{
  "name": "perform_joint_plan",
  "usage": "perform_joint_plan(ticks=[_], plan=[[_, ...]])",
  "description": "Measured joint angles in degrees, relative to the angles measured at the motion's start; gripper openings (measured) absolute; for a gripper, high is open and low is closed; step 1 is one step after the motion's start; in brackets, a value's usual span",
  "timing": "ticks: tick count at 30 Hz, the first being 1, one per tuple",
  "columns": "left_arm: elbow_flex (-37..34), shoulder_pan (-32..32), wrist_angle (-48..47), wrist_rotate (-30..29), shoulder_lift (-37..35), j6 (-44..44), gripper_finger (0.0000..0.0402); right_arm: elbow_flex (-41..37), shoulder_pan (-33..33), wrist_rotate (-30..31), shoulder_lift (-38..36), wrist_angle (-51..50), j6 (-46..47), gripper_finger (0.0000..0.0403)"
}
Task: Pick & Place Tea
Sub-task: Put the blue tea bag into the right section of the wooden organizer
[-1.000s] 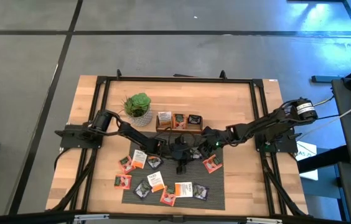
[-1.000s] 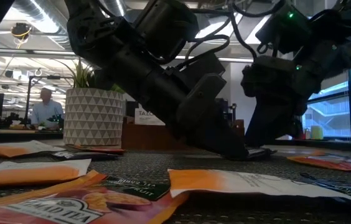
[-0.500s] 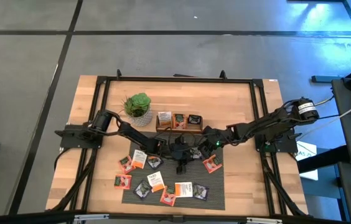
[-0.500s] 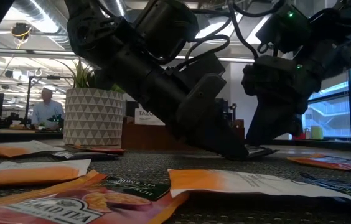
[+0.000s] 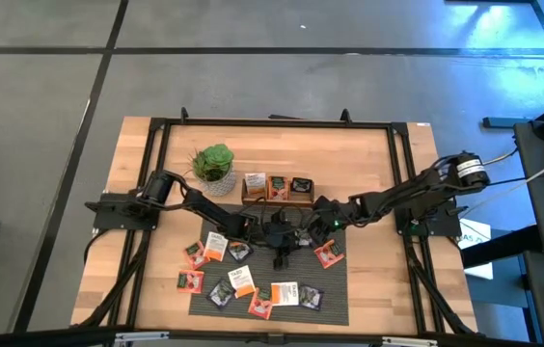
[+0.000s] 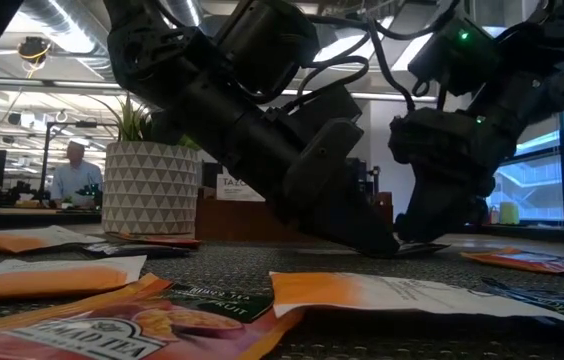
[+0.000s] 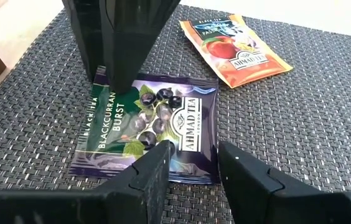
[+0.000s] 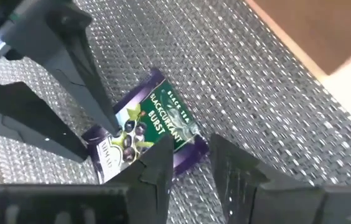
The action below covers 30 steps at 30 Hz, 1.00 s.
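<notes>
Progress looks early to me: I count three sachets standing in the wooden tray (image 5: 278,187) behind the mat (image 5: 340,289), while a dozen or so of the tea sachets (image 5: 242,280) lie scattered flat over the mat and the bare tabletop (image 5: 368,164) to its left. Both arms meet over the blackcurrant sachet (image 7: 147,127) near the mat's middle. My left end effector (image 7: 191,163) sits low at one edge of it, fingers parted with a narrow gap and nothing between them. My right end effector (image 8: 188,162) is at the opposite edge, fingers likewise apart and empty, tips at the sachet's edge (contact I can't confirm). So this sachet isn't lifted yet, by my reading. It is a flat dark purple square printed with berries and leaves, lying face up, with a peach-orange sachet (image 7: 236,51) near it on the mat.
</notes>
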Motion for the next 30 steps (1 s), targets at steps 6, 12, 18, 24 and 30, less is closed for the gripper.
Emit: perform_joint_plan(ticks=[6, 12, 18, 24, 30], plan=[[0.0, 0.0, 0.11, -0.02, 0.0, 0.0, 0.0136, -0.02, -0.02, -0.26, 0.11, 0.71, 0.0, 0.0108], [0.0, 0.0, 0.11, -0.02, 0.0, 0.0, 0.0136, -0.04, -0.02, -0.35, 0.14, 0.73, 0.0, 0.0092], [0.0, 0.0, 0.11, -0.02, 0.0, 0.0, 0.0136, -0.07, -0.02, -0.52, 0.18, 0.68, 0.0, 0.0039], [-0.01, 0.0, 0.19, 0.12, -0.06, 0.87, 0.0136, -0.09, -0.02, -0.5, 0.18, 0.39, -1.22, 0.0007], [-0.28, -0.03, -2.29, 3.13, -2.94, 0.94, 0.0136, -0.09, 0.02, -0.77, 0.18, 0.6, -2.56, 0.0004]])
